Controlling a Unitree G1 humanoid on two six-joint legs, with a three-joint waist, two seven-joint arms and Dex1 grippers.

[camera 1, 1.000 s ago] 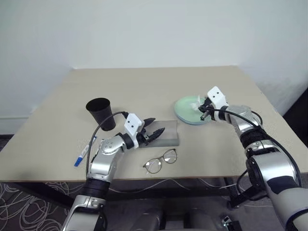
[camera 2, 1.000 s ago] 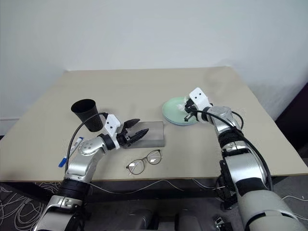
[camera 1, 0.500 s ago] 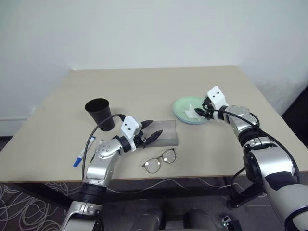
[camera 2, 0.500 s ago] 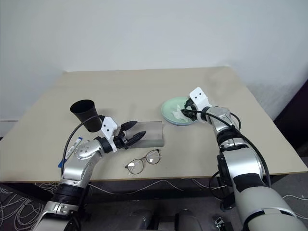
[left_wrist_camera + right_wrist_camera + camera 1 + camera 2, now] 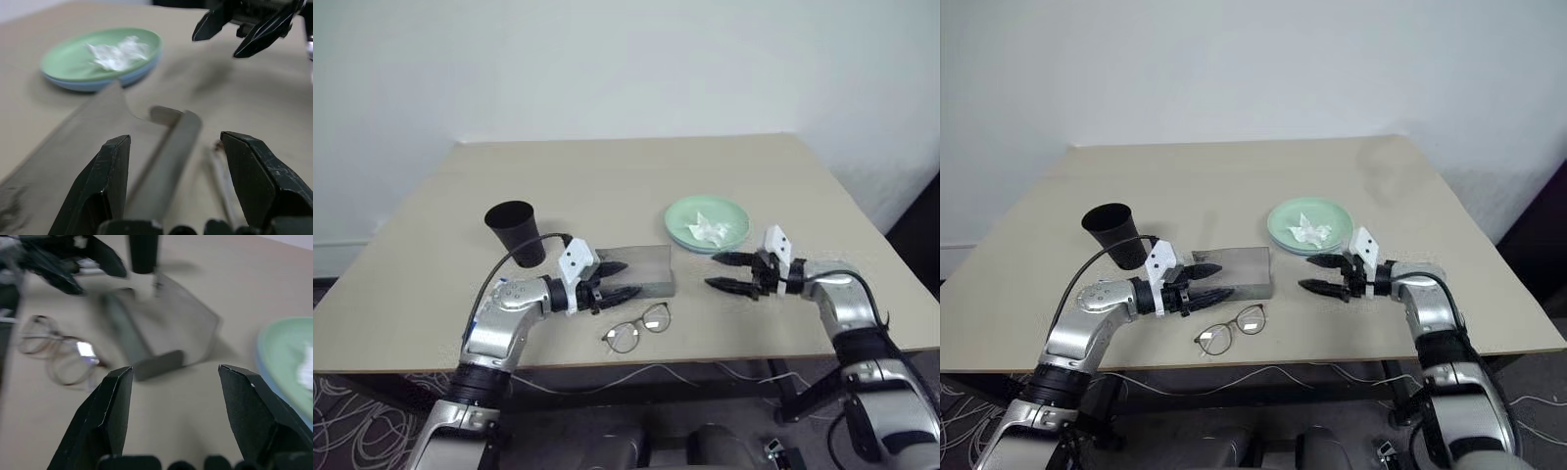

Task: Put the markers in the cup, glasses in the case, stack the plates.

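Observation:
The grey case [image 5: 646,266] lies mid-table, with the wire-frame glasses [image 5: 639,328] just in front of it. My left gripper [image 5: 620,279] is open at the case's front left corner, nothing between its fingers [image 5: 115,171]. To the right of the case my right gripper [image 5: 713,272] hangs open and empty, pointing left at it. Behind that gripper the mint green plate [image 5: 729,211] rests on the light blue plate [image 5: 93,84]. The black cup [image 5: 514,230] stands upright at the left. The markers are hidden.
A crumpled white paper scrap [image 5: 710,226] lies on the green plate. The table [image 5: 607,176] stretches bare behind the objects to its far edge at the wall. The glasses sit close to the table's front edge.
My right gripper opened, left the paper scrap on the green plate, drew back toward the front edge and turned to point left. The left gripper turned slightly at the case.

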